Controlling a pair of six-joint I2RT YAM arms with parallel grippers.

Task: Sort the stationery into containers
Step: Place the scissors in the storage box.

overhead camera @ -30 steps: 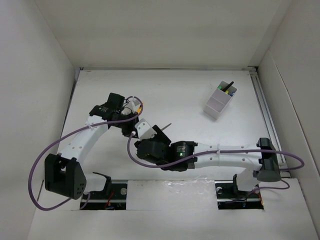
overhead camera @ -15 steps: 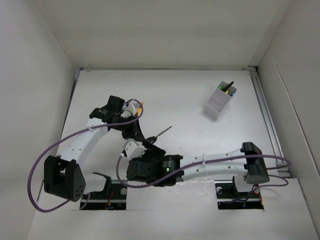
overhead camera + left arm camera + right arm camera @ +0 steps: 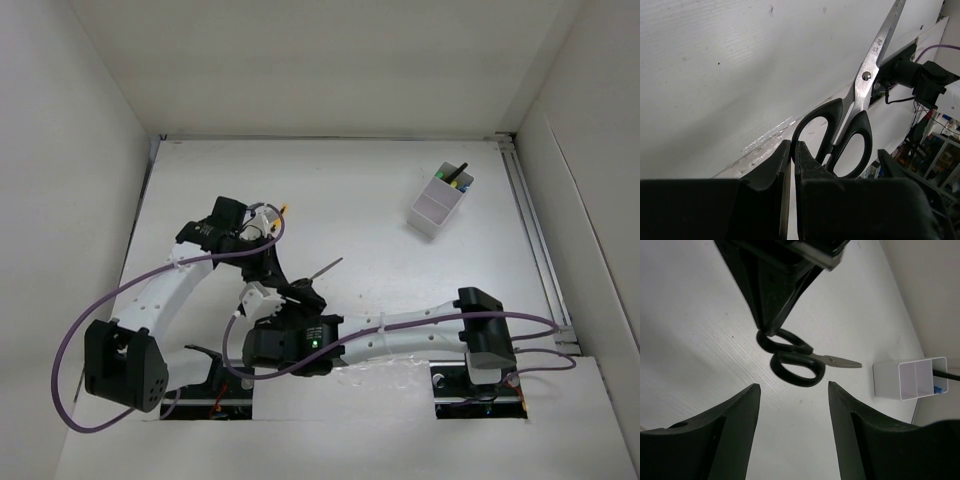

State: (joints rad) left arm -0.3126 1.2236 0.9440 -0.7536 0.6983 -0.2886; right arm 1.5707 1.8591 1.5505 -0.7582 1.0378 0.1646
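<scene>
The black-handled scissors (image 3: 860,112) hang by one handle loop from my left gripper (image 3: 792,146), which is shut on that loop. In the top view my left gripper (image 3: 280,280) holds the scissors (image 3: 322,270) above the left-middle of the table, with the blade pointing right. My right gripper (image 3: 794,386) is open and empty, just short of the scissors (image 3: 795,362). It sits near and left of them in the top view (image 3: 256,300). The white two-compartment box (image 3: 436,206) stands at the far right with markers (image 3: 456,178) in its far compartment. It also shows in the right wrist view (image 3: 912,380).
White walls enclose the table on the left, back and right. A metal rail (image 3: 530,220) runs along the right edge. Purple cables (image 3: 110,300) loop from both arms. The arm bases (image 3: 125,360) stand at the near edge.
My right arm has drawn back toward the near edge and to the left. My left gripper has shifted slightly nearer, still holding the scissors.
</scene>
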